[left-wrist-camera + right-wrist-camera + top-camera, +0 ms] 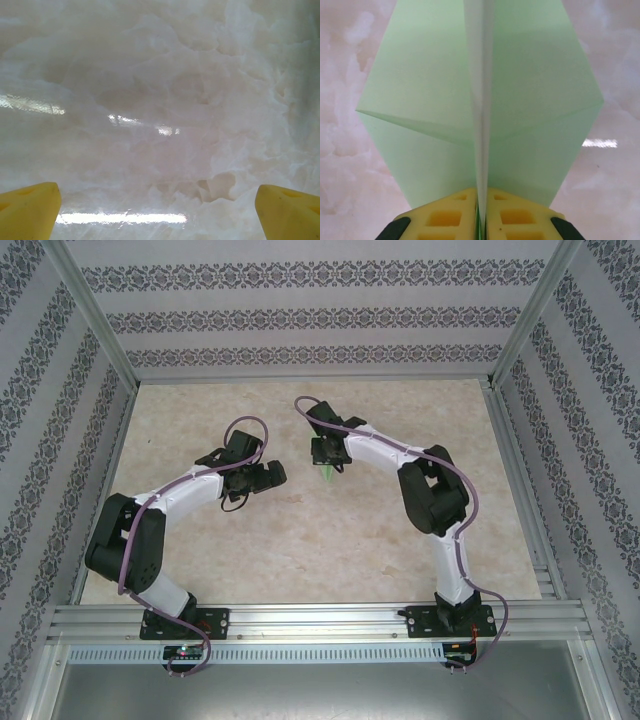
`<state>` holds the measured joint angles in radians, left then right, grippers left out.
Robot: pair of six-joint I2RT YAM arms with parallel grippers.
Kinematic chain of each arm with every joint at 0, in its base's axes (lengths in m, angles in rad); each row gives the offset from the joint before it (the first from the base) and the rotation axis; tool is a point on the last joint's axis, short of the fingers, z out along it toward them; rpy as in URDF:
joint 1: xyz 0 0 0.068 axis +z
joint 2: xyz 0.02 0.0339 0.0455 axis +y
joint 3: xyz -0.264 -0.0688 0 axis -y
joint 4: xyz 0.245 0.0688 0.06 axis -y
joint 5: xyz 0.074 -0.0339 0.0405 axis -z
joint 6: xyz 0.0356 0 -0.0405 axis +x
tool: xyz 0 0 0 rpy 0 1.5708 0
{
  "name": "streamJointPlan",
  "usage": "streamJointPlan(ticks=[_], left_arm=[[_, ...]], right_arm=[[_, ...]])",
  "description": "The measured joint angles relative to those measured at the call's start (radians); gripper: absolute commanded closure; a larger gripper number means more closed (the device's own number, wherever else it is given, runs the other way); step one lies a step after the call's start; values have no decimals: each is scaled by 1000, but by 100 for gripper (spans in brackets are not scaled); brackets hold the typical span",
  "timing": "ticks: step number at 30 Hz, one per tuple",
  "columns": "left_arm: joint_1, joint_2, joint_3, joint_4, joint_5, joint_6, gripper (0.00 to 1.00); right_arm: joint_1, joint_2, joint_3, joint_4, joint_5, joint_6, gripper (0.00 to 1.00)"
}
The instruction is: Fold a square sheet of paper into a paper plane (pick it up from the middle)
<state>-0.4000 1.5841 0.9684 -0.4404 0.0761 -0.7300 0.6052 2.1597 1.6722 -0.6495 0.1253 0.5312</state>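
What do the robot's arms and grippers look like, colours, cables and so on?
Both the left arm and right arm have white link shells, black joints and black bases, with a mauve cable looped along each. The left gripper and right gripper carry yellow pads; the right one's show square recesses.

The work area was enclosed on three sides by walls [300,315] papered in pale stripes and dark ornamental bands. The table top [300,570] was finished in a glossy cream marble pattern, on which bright streaks of light [120,218] were reflected. Aluminium posts [95,320] were set at the back corners, and a slotted aluminium rail [320,618] was laid along the near edge.
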Motion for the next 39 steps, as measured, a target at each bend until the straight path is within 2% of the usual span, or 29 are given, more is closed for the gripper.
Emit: streamJointPlan(ticks=[10, 14, 19, 23, 29, 34, 39], left_arm=[[0, 3, 3, -14, 0, 26, 0], [0, 6, 25, -34, -10, 50, 0], [1, 6, 103, -70, -74, 85, 0], [5, -6, 174, -72, -172, 116, 0], [60, -92, 168, -32, -351, 172, 0], [101, -183, 50, 70, -517, 231, 0], [148, -265, -121, 151, -640, 295, 0]], right_arm=[[-19, 87, 45, -52, -38, 16, 82], [-24, 96, 83, -69, -47, 21, 76], [-24, 73, 105, -97, -47, 29, 40], [-24, -54, 74, -112, -12, 25, 24], [-55, -451, -121, -20, 137, -21, 2], [-143, -691, -386, 131, 356, -129, 2], [-272, -732, -690, 317, 513, -242, 2]])
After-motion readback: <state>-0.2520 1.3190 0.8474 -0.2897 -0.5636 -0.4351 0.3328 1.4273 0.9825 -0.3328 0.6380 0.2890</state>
